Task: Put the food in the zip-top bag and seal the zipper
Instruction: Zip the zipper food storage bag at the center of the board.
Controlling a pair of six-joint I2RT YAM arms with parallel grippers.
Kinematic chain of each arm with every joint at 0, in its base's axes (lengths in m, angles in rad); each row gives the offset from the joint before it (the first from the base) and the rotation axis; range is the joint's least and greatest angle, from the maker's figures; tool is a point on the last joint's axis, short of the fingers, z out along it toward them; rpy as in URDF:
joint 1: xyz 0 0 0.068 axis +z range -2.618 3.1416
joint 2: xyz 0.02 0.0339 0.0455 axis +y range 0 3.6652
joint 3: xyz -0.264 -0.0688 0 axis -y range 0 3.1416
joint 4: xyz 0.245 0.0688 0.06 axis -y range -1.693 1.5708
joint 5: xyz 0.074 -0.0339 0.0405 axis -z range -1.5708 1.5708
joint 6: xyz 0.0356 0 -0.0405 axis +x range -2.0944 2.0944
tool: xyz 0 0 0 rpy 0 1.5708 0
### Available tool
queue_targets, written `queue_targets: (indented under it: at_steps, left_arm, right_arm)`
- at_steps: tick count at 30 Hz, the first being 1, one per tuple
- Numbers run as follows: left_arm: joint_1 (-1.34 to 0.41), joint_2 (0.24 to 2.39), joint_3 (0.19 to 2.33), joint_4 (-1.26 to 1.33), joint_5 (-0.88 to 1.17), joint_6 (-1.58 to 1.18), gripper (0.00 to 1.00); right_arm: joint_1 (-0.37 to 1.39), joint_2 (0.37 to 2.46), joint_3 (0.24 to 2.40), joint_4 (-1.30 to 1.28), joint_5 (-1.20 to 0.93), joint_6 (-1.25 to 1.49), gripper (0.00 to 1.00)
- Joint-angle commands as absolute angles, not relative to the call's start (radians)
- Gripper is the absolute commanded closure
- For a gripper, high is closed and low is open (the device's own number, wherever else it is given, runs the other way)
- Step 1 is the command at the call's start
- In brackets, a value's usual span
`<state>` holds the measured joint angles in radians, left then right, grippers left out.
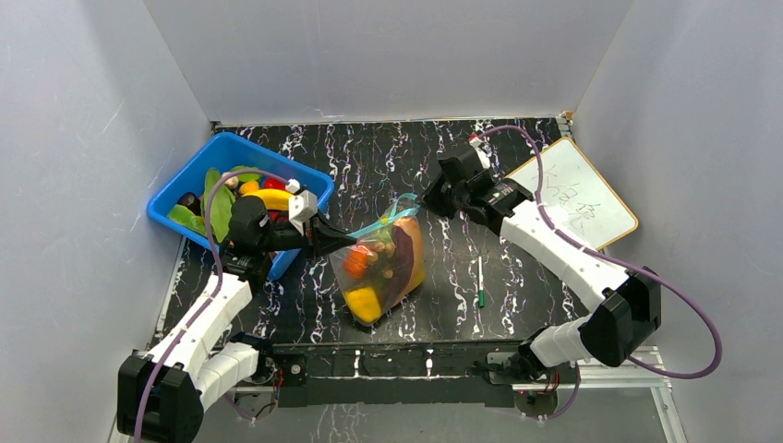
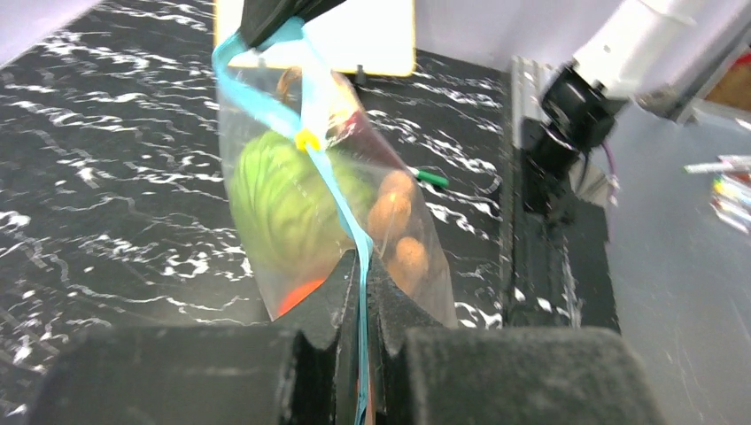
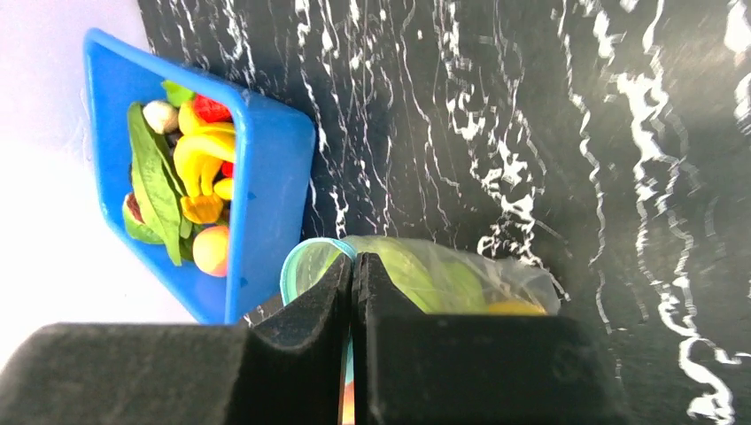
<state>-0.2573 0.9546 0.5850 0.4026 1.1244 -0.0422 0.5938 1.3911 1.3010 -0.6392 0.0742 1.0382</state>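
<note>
The zipper (image 2: 334, 190) of the zip-top bag (image 1: 383, 268) is clamped at opposite ends by the left end effector (image 2: 361, 263) and the right end effector (image 3: 352, 267).

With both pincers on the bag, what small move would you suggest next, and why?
Probably slide the left pincer along the zipper toward the right pincer: both are shut on it, and it gapes near the right one.

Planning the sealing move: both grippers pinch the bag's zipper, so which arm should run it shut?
Likely the right. The right gripper pinches the zipper beside its open loop; the left gripper anchors the far end.
</note>
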Motion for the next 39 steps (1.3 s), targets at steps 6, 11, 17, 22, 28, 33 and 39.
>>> queue_targets:
  at_steps: [6, 11, 17, 22, 28, 33, 39]
  left_arm:
    - [-0.304, 0.924, 0.548, 0.729, 0.787, -0.316, 1.0]
    - [-0.314, 0.936, 0.483, 0.921, 0.805, -0.428, 1.0]
    - [-0.328, 0.942, 0.515, 0.77, 0.771, -0.345, 1.0]
    - [-0.328, 0.939, 0.489, 1.027, 0.783, -0.564, 1.0]
    - [-0.328, 0.983, 0.633, 0.968, 0.764, -0.494, 1.0]
    - [-0.342, 0.966, 0.74, 0.57, 0.789, -0.168, 1.0]
    - [-0.426, 0.886, 0.366, 0.862, 0.729, -0.416, 1.0]
  right_arm:
    - [0.606, 1.19, 1.344, -0.402, 0.083, 0.745, 1.0]
    - [0.609, 1.199, 1.346, -0.357, -0.023, 0.692, 1.0]
    - [0.62, 1.217, 1.566, -0.32, -0.084, 0.695, 1.0]
    - [0.64, 1.215, 1.274, -0.286, 0.061, 0.625, 1.0]
    - [0.639, 1.251, 1.57, -0.213, 0.007, 0.486, 1.0]
    - [0.639, 1.19, 1.496, -0.234, 0.117, 0.423, 1.0]
    - [0.64, 1.023, 0.923, -0.229, 0.107, 0.588, 1.0]
